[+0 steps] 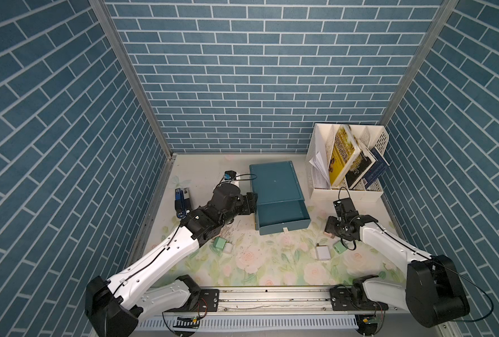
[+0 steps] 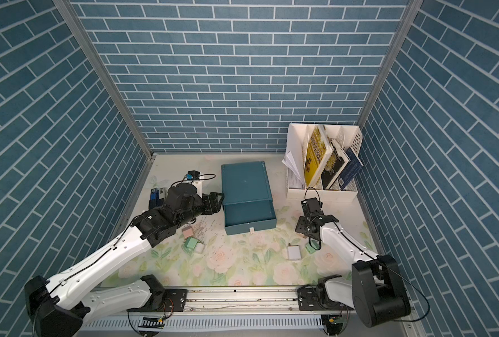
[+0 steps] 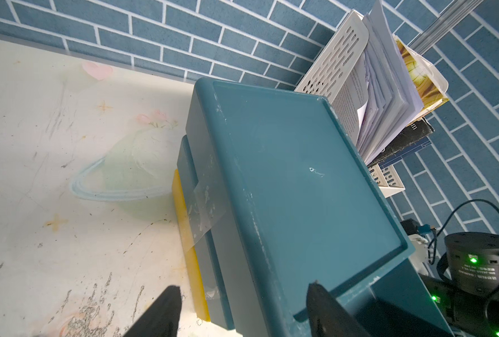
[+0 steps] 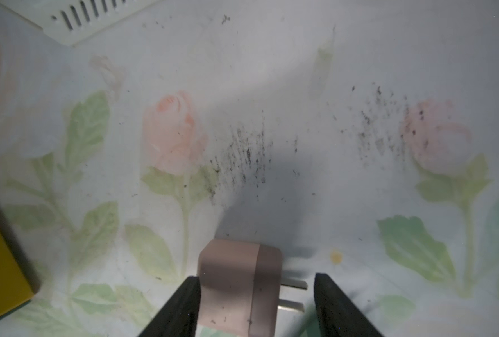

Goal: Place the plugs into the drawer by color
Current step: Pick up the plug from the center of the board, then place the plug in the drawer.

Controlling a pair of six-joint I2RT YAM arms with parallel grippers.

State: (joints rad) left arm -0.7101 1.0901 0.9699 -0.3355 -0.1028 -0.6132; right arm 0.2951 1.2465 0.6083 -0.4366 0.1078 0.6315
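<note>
The dark teal drawer cabinet (image 1: 274,183) (image 2: 245,181) stands at the back middle, its top drawer (image 1: 282,214) pulled out and showing nothing inside. My left gripper (image 3: 242,309) (image 1: 253,204) is open at the cabinet's left side, straddling its upper edge (image 3: 242,233). My right gripper (image 4: 257,278) (image 1: 330,230) is open around a pale pink plug (image 4: 236,286) lying on the mat; one finger touches it, the other stands clear of the prongs. On the mat lie a mint plug (image 1: 219,242) beside a white plug (image 1: 228,248), another pink plug (image 2: 187,232), a white plug (image 1: 322,253) and a mint plug (image 1: 339,248).
Blue and black staplers (image 1: 181,201) lie at the back left near the wall. A white perforated book rack (image 1: 347,186) with books stands at the back right. A yellow block (image 3: 184,233) sits against the cabinet's base. Brick-patterned walls close three sides.
</note>
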